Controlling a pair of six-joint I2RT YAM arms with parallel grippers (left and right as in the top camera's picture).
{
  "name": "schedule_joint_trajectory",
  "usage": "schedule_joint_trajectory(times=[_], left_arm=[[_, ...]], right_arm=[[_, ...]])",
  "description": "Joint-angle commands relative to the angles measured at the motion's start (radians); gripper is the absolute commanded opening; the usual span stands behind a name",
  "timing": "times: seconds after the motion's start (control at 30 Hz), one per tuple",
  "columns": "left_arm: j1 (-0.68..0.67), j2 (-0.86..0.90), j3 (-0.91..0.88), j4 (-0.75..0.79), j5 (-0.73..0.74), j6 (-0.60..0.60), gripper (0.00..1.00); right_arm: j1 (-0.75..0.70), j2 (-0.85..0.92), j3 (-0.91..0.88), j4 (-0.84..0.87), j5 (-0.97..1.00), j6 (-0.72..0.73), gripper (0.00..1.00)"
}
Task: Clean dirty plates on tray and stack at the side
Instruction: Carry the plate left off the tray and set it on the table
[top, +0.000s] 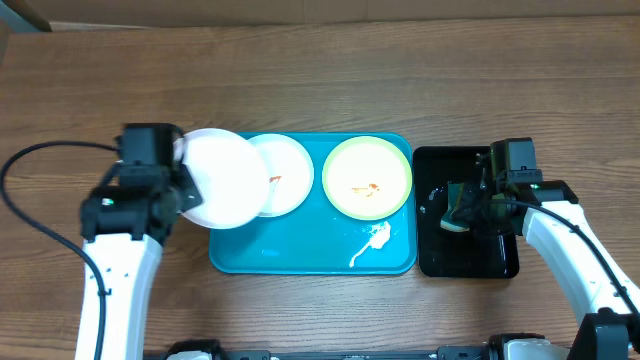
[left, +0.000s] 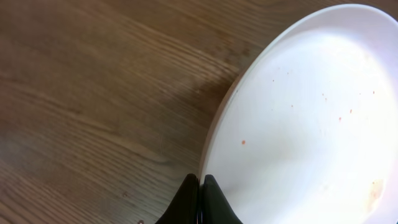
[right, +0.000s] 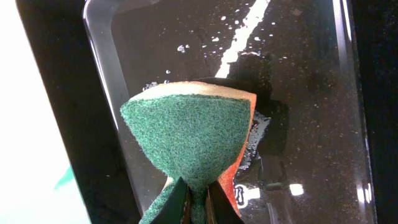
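Observation:
My left gripper (left: 200, 182) is shut on the rim of a white plate (top: 222, 178), held lifted over the blue tray's (top: 300, 250) left edge; the plate (left: 311, 124) shows tiny red specks in the left wrist view. A second white plate (top: 288, 172) with a small orange smear lies on the tray, partly under the held one. A pale yellow-green plate (top: 367, 177) with an orange smear lies at the tray's right. My right gripper (right: 198, 190) is shut on a green-and-orange sponge (right: 189, 134), also seen from overhead (top: 458, 210), over the black tray (top: 500, 255).
A white smear of foam (top: 370, 243) lies on the blue tray's front right. The black tray (right: 298, 74) is wet, with droplets and glare. Bare wooden table (top: 320, 80) lies behind the trays and to the left of the blue tray (left: 93, 93).

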Motion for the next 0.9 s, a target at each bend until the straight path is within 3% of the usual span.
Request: schedule_joint_trajectory(times=[0.0, 0.47, 0.73, 0.87], left_arm=[[0.124, 0.04, 0.029, 0.018, 0.087, -0.025, 0.04], [0.445, 0.315, 0.028, 0.185, 0.199, -0.025, 0.04], [0.528, 0.457, 0.028, 0.219, 0.191, -0.021, 0.04], [0.552, 0.494, 0.028, 0.193, 0.099, -0.021, 0.04]], right_arm=[[0.005, -0.001, 0.011, 0.006, 0.027, -0.003, 0.04], [0.005, -0.001, 0.011, -0.008, 0.026, -0.006, 0.04], [0.005, -0.001, 0.011, -0.014, 0.026, -0.006, 0.04], [0.005, -0.001, 0.011, -0.014, 0.026, -0.006, 0.04]])
